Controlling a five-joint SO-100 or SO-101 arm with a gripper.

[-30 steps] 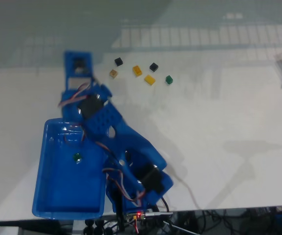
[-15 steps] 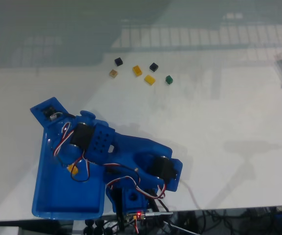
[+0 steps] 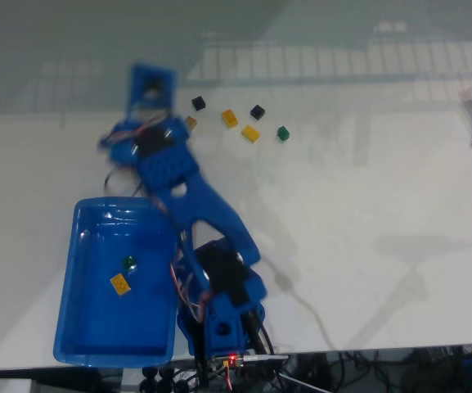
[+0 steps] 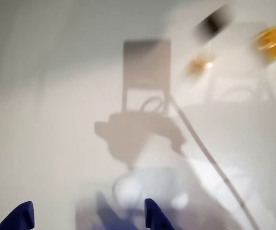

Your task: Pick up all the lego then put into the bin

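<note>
Fixed view: the blue 3D-printed arm (image 3: 188, 192) reaches from its base at the lower edge up toward the loose bricks; its head is motion-blurred. The bin (image 3: 88, 327), a glossy blue rectangular tray with rounded corners and a raised rim, sits on the white worktop (image 3: 366, 213) to the left of the arm base. Inside it lie a flat yellow-orange brick (image 3: 120, 284) and a small dark green brick (image 3: 128, 263), near each other. Beyond the arm head, on the worktop, lie a black brick (image 3: 198, 103), a tan brick (image 3: 191, 122) partly behind the arm, two more yellow-orange bricks (image 3: 231, 118) (image 3: 251, 133), another black brick (image 3: 257, 112) and a green brick (image 3: 282, 133).

Wrist view: the gripper (image 4: 85, 216) shows two dark blue tips at the bottom edge. The jaws are spread with nothing between them. Blurred bricks appear at upper right.
</note>
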